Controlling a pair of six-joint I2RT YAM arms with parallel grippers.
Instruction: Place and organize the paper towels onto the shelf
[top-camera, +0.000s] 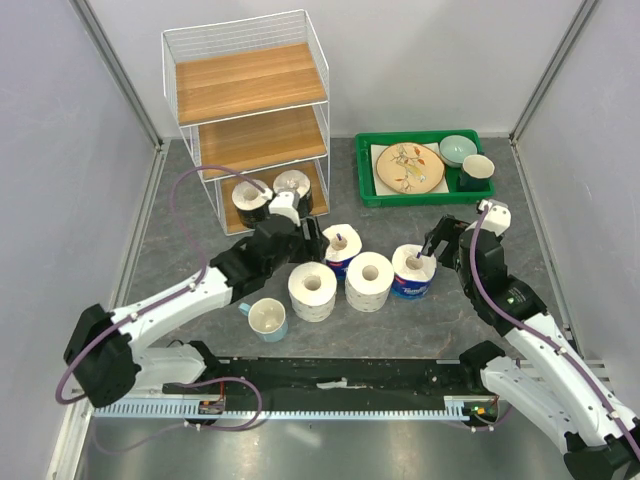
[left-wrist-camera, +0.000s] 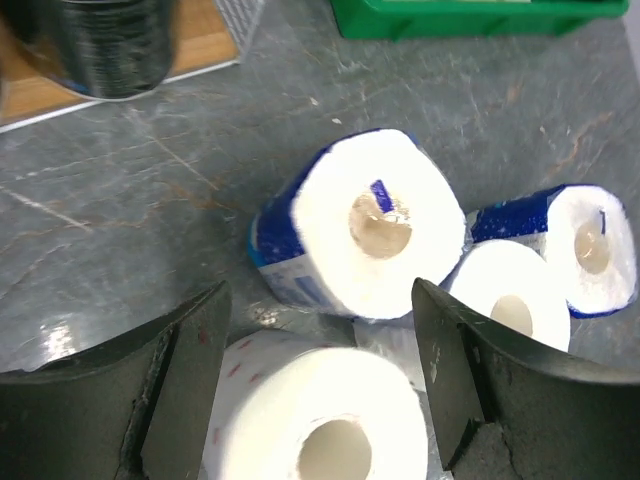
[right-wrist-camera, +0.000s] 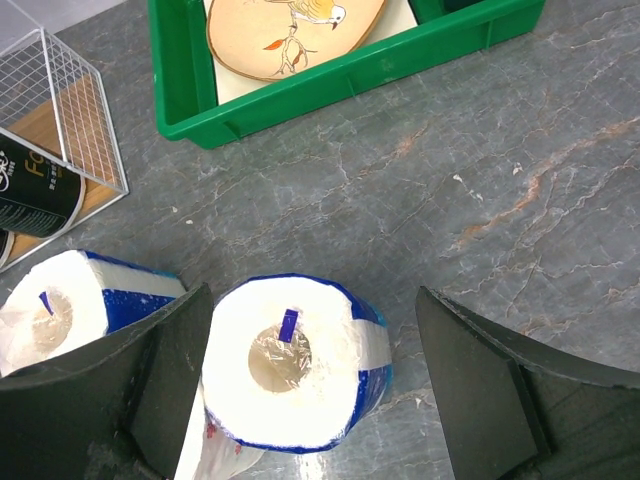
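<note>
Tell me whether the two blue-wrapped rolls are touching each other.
Apart. The top view shows a large white roll between the left blue-wrapped roll and the right blue-wrapped roll.

The grey marbled table (top-camera: 180, 230) carries the wire shelf (top-camera: 250, 85) far left, a green tray (top-camera: 365, 190) far right, two blue-wrapped rolls (top-camera: 341, 250) and two large white rolls (top-camera: 312, 291) mid-surface, and a cup (top-camera: 267, 319) near the front edge.
</note>
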